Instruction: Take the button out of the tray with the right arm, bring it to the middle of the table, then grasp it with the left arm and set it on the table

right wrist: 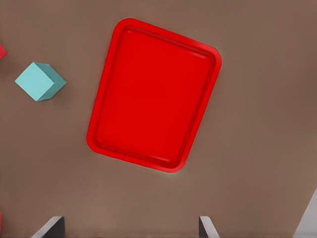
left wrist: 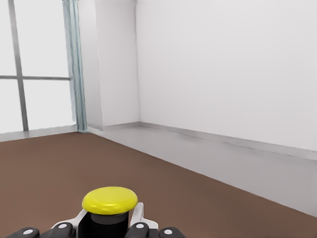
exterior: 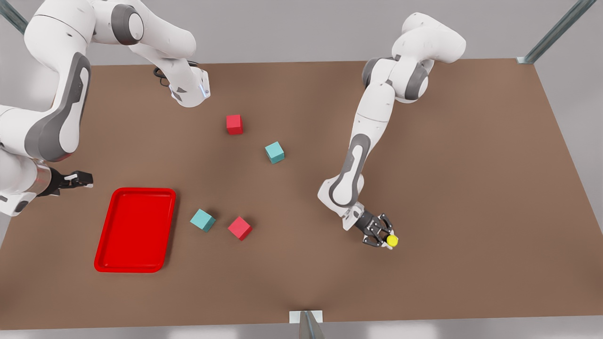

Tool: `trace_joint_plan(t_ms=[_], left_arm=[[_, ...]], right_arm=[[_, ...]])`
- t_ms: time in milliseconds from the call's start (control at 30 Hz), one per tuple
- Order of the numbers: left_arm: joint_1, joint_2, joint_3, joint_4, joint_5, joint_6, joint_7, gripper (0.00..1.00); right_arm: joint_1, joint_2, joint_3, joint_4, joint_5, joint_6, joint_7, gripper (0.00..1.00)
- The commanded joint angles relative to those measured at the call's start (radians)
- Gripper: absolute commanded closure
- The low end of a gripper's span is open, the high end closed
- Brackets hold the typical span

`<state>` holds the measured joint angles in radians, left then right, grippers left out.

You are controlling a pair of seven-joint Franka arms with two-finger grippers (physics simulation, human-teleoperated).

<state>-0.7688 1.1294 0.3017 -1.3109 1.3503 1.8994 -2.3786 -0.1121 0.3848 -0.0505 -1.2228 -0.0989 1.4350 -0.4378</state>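
You have the button [exterior: 392,240] clamped between the fingers of the left gripper [exterior: 382,234], held low over the table [exterior: 471,188], well clear of the tray [exterior: 135,229]. Your right gripper [exterior: 77,179] hangs with fingers apart beside the tray's far corner, the tray lying just below it. A teal cube [exterior: 202,220] and a red cube [exterior: 240,228] sit between the tray and the left gripper.
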Motion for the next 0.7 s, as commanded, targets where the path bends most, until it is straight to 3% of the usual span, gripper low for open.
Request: trace_joint_plan(t_ms=[0,267,300,333,667], left_arm=[[0.006,0.004,0.001,0.001,0.082,0.017,-0.461,0.53],[0.006,0.038,0.001,0.001,0.086,0.024,-0.485,0.52],[0.006,0.043,0.001,0.001,0.086,0.026,-0.485,0.32],[0.006,0.043,0.001,0.001,0.086,0.027,-0.485,0.00],[0.034,0.044,0.001,0.001,0.104,0.067,-0.496,0.00]], right_arm=[[0.002,-0.001,0.000,0.000,-0.001,-0.011,-0.006,0.00],[0.002,-0.001,0.000,0.000,-0.002,-0.013,-0.002,0.00],[0.002,-0.001,0.000,0.000,-0.002,-0.015,-0.001,0.00],[0.002,-0.001,0.000,0.000,-0.002,-0.015,-0.001,0.00],[0.002,-0.001,0.000,-0.001,-0.002,-0.015,-0.001,0.00]])
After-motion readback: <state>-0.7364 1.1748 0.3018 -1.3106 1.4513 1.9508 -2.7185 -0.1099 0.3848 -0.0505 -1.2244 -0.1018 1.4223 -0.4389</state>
